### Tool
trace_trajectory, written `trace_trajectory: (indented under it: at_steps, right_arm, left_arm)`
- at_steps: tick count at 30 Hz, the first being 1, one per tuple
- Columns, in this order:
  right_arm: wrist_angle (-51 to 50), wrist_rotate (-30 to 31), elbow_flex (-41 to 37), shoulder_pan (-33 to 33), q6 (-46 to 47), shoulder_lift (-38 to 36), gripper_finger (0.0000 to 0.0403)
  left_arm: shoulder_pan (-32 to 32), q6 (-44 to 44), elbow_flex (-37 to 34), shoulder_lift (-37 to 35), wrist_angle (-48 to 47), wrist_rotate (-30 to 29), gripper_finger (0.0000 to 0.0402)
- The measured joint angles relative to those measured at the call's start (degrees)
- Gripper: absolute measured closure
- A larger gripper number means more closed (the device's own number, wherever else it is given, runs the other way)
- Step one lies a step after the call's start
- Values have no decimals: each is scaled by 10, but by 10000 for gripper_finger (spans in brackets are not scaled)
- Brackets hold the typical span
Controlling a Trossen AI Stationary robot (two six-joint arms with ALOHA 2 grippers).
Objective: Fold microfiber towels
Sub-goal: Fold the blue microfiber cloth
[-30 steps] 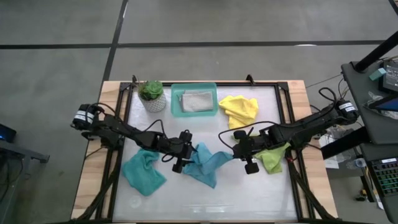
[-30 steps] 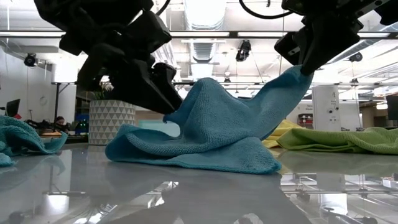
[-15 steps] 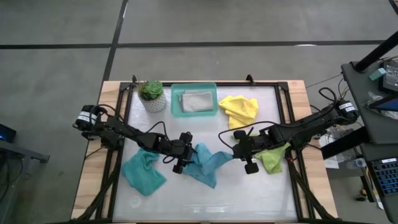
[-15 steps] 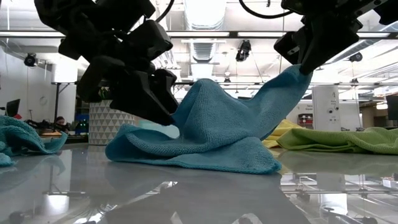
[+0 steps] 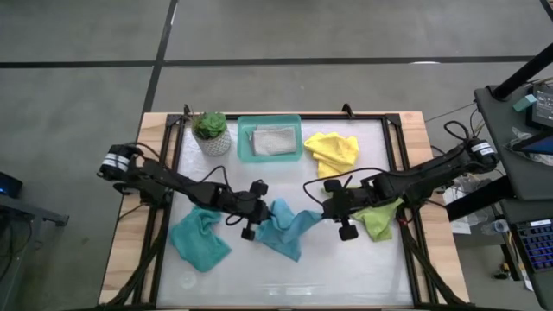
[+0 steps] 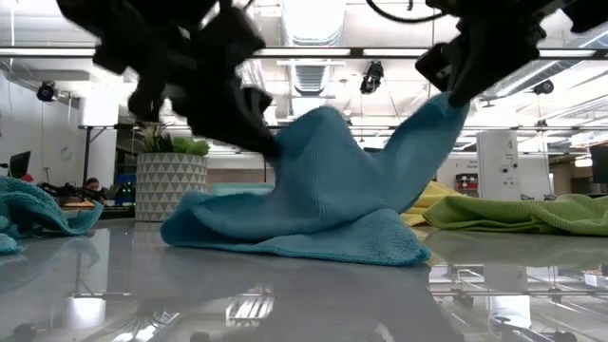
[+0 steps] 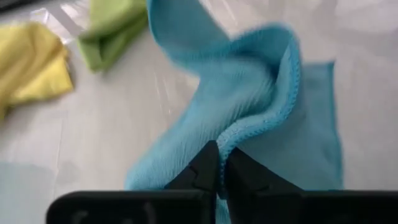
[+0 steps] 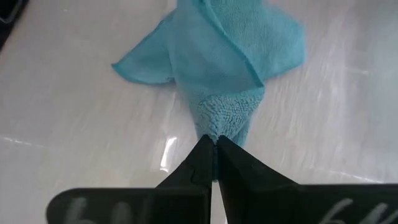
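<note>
A teal-blue microfiber towel (image 5: 285, 228) lies crumpled at the table's middle, its lower folds (image 6: 285, 237) resting on the table. My left gripper (image 5: 264, 216) is shut on its left side, and my right gripper (image 5: 321, 213) is shut on its right end, which is raised. A second teal-blue towel (image 5: 199, 242) lies bunched at the near left. A lime green towel (image 5: 380, 221) lies under my right arm, and a yellow one (image 5: 333, 152) lies farther back. A light grey towel (image 5: 275, 140) lies folded in the teal tray (image 5: 244, 149). My left gripper pinches a stitched hem (image 7: 231, 144) of the towel, at a raised fold on its left side, between its two fingers. It comes slanting down from the table's left. That fold stands lifted (image 6: 318, 128); the cloth below it stays on the table. My right gripper pinches a pointed corner (image 8: 217, 129) of the towel between its two fingers, slanting down from the table's right. The corner is held up (image 6: 442, 109), and the cloth slopes down from it to the table.
A potted plant (image 5: 212, 134) stands at the far left beside the tray. A black frame (image 5: 399, 164) borders the white table top. Bare table lies along the near edge (image 5: 328, 281).
My left gripper has shut on the towel's hem, after standing open around it, and has risen a little. The towel's left fold has come up with it. The towel's lower part has kept still, and my right gripper has moved slightly up and to the left.
</note>
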Motion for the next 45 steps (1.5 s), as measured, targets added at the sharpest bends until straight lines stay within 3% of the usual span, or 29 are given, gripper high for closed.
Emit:
trace_trajectory:
  at_steps: [5,12,20,25,28,30,34,35,38,45]
  right_arm:
    - [-70,4,54,0,3,-20,394]
    - [-157,57,154,0,2,-35,394]
    - [-240,118,282,0,-23,-33,394]
    - [-269,120,340,-4,-51,-32,394]
    - [-297,81,357,-7,-75,-32,394]
    - [-298,90,358,-12,-86,-32,394]
    - [-286,221,358,-28,-126,-27,394]
    - [-281,228,358,-37,-146,-26,394]
    - [-252,189,358,-64,-194,-23,394]
    - [-212,208,370,-96,-215,-26,394]
  left_arm:
    - [-3,-38,48,-71,-128,0,401]
    - [-4,-120,123,-173,-305,0,401]
    - [-4,-136,181,-244,-383,1,401]
    - [1,-135,220,-271,-417,-1,401]
    - [7,-135,243,-282,-445,-16,402]
    - [12,-135,253,-293,-466,-37,402]
    - [31,-95,273,-306,-494,-93,402]
    - [39,-85,282,-308,-499,-102,402]
    - [68,-69,310,-312,-504,-106,402]
    - [84,-28,358,-320,-546,-107,401]
